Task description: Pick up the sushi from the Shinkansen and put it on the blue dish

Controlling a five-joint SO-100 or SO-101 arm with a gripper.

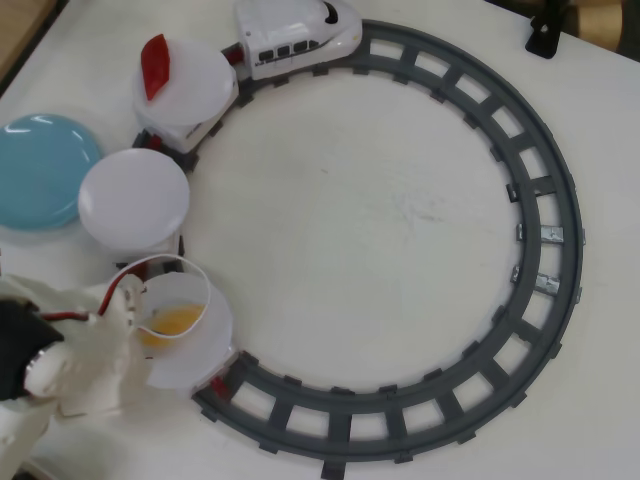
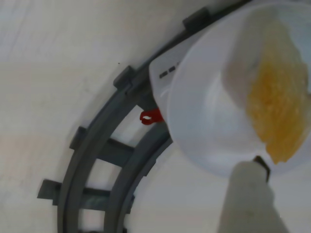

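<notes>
The counter (image 1: 380,220) is bare inside the track (image 1: 560,200), a grey ring running close to the overhead view's right and bottom edges. The Shinkansen (image 1: 295,35) sits at the top edge, its cars curving down the left side. The blue dish (image 1: 40,170) lies at the left edge, touching the middle car's plate (image 1: 133,198). The end effector (image 1: 165,310) is over the last plate (image 1: 205,345), its fingers narrowly spread around the sushi (image 1: 172,322); contact seems likely, but blur hides it.
</notes>
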